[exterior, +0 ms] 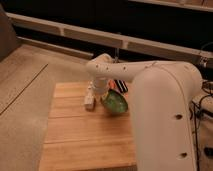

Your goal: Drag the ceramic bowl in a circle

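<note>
The green ceramic bowl [115,103] is held above the wooden table [75,137], near its back right part, and looks tilted towards the camera. My gripper [102,93] is at the bowl's left rim, at the end of the white arm [160,100] that reaches in from the right. The wrist covers the place where gripper and bowl meet.
A small whitish block [89,96] stands just left of the gripper, close to the bowl. A small orange item [123,86] lies behind the bowl. The arm's large body covers the table's right side. Floor and a dark wall with rails lie beyond.
</note>
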`<state>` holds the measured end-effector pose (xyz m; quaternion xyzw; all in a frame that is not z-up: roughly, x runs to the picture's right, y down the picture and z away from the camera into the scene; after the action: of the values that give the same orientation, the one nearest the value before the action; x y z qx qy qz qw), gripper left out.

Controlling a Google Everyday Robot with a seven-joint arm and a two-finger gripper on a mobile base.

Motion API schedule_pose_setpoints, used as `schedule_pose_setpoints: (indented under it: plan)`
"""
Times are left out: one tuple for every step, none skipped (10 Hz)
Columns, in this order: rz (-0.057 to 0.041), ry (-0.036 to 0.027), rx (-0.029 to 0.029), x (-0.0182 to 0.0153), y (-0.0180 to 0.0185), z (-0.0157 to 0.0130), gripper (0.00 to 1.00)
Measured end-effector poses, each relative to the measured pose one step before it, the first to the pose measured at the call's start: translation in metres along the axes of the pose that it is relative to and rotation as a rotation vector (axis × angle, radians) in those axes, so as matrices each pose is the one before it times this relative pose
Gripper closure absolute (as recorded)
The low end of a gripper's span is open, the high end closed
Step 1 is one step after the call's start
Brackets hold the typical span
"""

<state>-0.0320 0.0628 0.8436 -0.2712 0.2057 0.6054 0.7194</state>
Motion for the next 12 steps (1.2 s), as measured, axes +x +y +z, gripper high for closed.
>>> schedule_pose_setpoints:
  plan:
    - [-0.00241,0.00447,0.01148,-0.00246,-0.00381,0.0033,1.0]
    - [0.0041,0.00602,0.02931,-0.00183,-0.01165,0.00441,1.0]
    - [0.01105,0.0071,0.05207,-0.00174,-0.02087,0.00416,1.0]
    - [0.02313,0.00741,0.04219,-0.00091,-0.01793,0.00212,1.0]
    - [0.0257,0.00217,0.03101,-0.00064,-0.01433,-0.00066,1.0]
    - [0.01589,0.00162,0.01063,0.00106,-0.00594,-0.00206,1.0]
    - [0.01087,0.00275,-0.004,0.00326,0.00095,-0.00541,1.0]
    - [0.00248,0.00902,-0.01968,0.00597,0.00875,-0.0068,1.0]
    - [-0.00321,0.01447,-0.02397,0.00665,0.0112,-0.00594,1.0]
    - [-0.01393,0.04275,-0.04442,0.01303,0.01784,-0.0036,1.0]
    - [-0.01965,0.03628,-0.03714,0.00918,0.01477,-0.0007,1.0]
    - [-0.01929,0.02033,-0.02121,0.00252,0.01019,0.00092,1.0]
